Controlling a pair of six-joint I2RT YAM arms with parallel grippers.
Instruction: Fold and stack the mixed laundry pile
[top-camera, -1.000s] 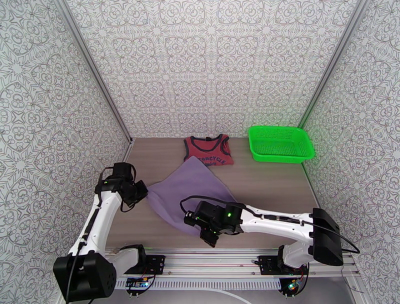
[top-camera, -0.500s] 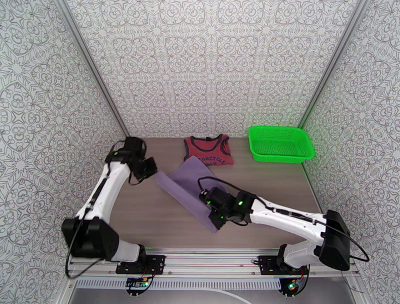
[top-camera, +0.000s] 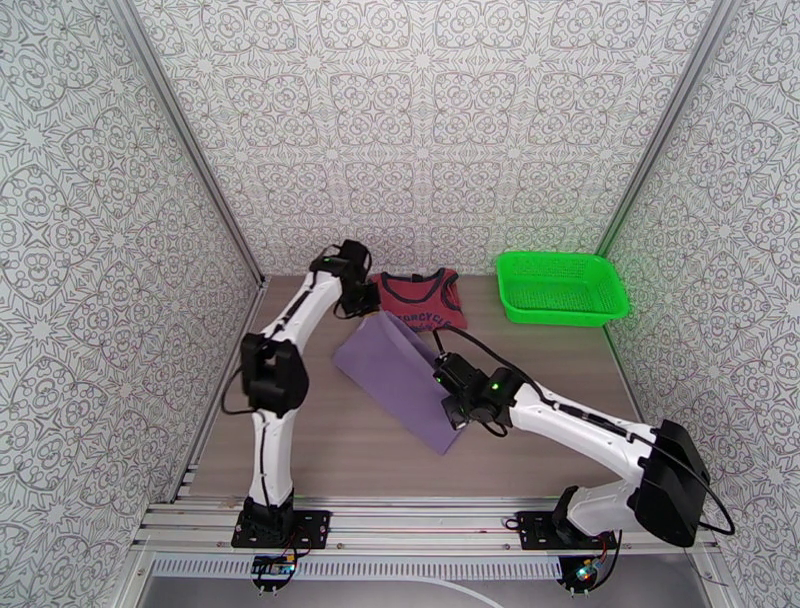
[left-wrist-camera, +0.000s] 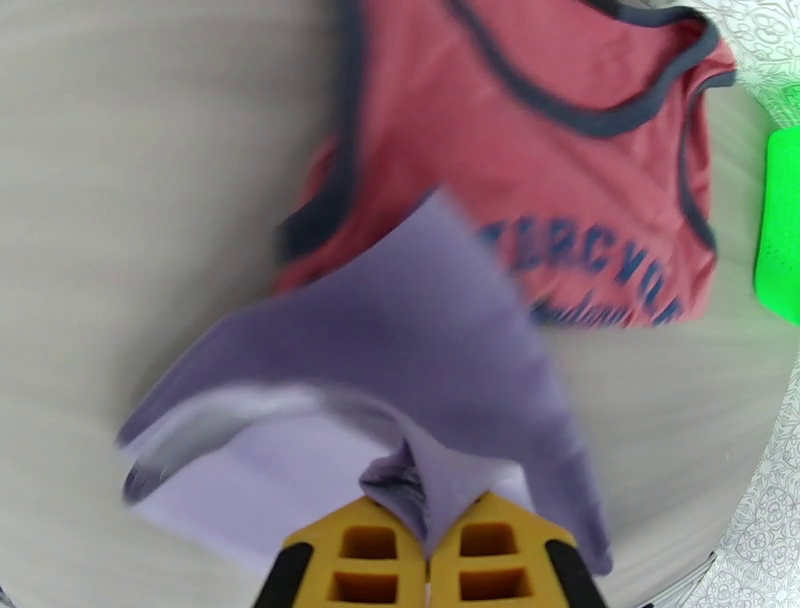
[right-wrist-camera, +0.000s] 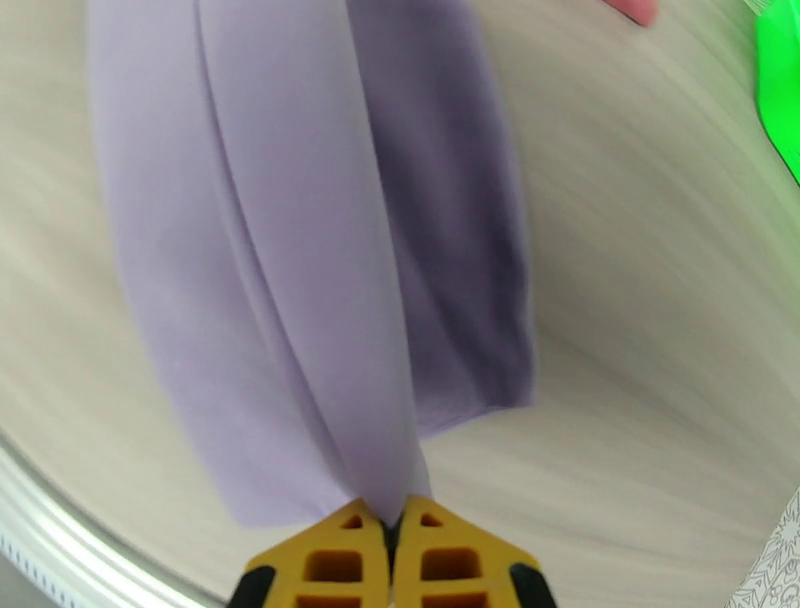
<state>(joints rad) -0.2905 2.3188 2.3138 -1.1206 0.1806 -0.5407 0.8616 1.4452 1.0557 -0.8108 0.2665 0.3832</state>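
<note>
Lavender-purple cloth garment: swung toward dark red tank top, half folded
Left gripper, right gripper: both pinching it

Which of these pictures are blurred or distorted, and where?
Top external: sharp and evenly lit. Left wrist: the lavender garment is smeared at its left edge; the red tank top has a soft but legible print. Right wrist: the table grain is streaked and its near edge curves; the right pincer is sharp.

One red tank top, one lavender garment, one green basket.
</note>
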